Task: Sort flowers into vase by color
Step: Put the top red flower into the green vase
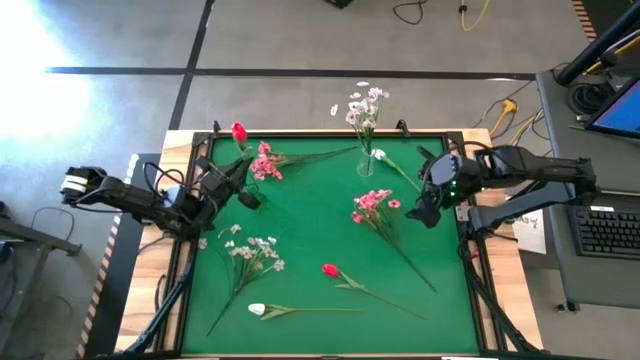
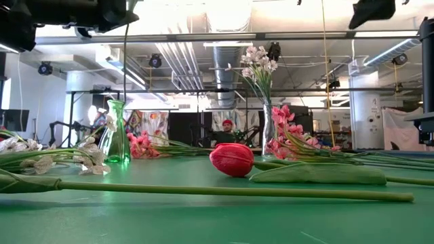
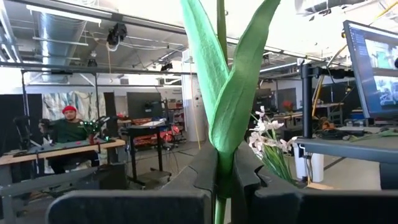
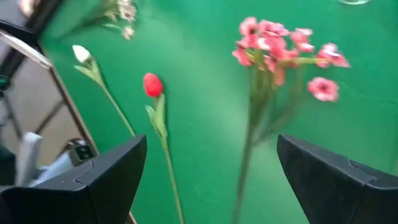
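Observation:
My left gripper [image 1: 232, 178] is over the table's far left part, shut on a red tulip whose bud [image 1: 239, 132] stands above it. In the low view its thin stem [image 2: 125, 68] runs down to the mouth of a green glass vase [image 2: 116, 139]. My right gripper [image 1: 425, 212] hangs open over the right side, above a pink flower [image 1: 375, 205] that lies flat, and touches nothing. A clear vase [image 1: 366, 162] at the far edge holds a pale spray [image 1: 365, 105]. Lying on the mat are another pink flower [image 1: 265, 162], white sprays [image 1: 250, 250], a red tulip [image 1: 330, 270] and a white bud [image 1: 257, 310]. My left gripper pinches the red tulip between its two fingers at the stem, where the long green leaves wrap it [image 3: 225, 168]. The fingers [image 3: 202, 174] lie across the stem. The flower is lifted and stands roughly upright, with leaves and bud above the fingers and the bare stem hanging below.
A second white bud [image 1: 378, 153] lies beside the clear vase. The green mat [image 1: 310, 230] has a raised dark frame on every side. A desk with a keyboard [image 1: 610, 230] stands to the right. A person sits in the room behind [image 2: 227, 129].

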`<state>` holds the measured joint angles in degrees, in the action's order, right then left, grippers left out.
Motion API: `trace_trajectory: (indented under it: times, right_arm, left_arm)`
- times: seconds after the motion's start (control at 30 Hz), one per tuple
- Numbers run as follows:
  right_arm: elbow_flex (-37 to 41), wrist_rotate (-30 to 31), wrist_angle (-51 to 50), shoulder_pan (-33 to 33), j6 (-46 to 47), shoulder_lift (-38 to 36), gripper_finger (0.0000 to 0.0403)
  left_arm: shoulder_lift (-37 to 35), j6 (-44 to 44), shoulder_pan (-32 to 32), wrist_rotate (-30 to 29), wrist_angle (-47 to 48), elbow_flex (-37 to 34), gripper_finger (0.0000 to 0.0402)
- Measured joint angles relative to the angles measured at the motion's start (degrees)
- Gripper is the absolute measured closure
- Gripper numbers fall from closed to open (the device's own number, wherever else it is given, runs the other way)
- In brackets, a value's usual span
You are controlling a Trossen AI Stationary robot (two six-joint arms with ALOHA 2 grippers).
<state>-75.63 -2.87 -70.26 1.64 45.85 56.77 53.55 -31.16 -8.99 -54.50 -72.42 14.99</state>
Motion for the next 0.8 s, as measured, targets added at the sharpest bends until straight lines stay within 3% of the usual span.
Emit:
trace_trajectory:
  times: [0.2, 0.5, 0.8]
  right_arm:
    - [-3.3, 3.3, -1.9, 1.5, 0.5, 1.2, 0.0051]
    - [-3.2, 4.6, -4.1, 1.5, -4.3, 2.7, 0.0051]
    - [-2.3, 7.5, -7.0, 4.5, -2.3, 2.6, 0.0051]
  left_arm:
    - [0.0, -0.7, 0.0, 0.0, 0.2, 0.1, 0.0401]
    - [-0.7, 0.3, -0.1, -0.5, 0.4, 0.0, 0.0401]
    - [-0.9, 2.9, -0.1, -2.4, 1.3, 2.9, 0.0401]
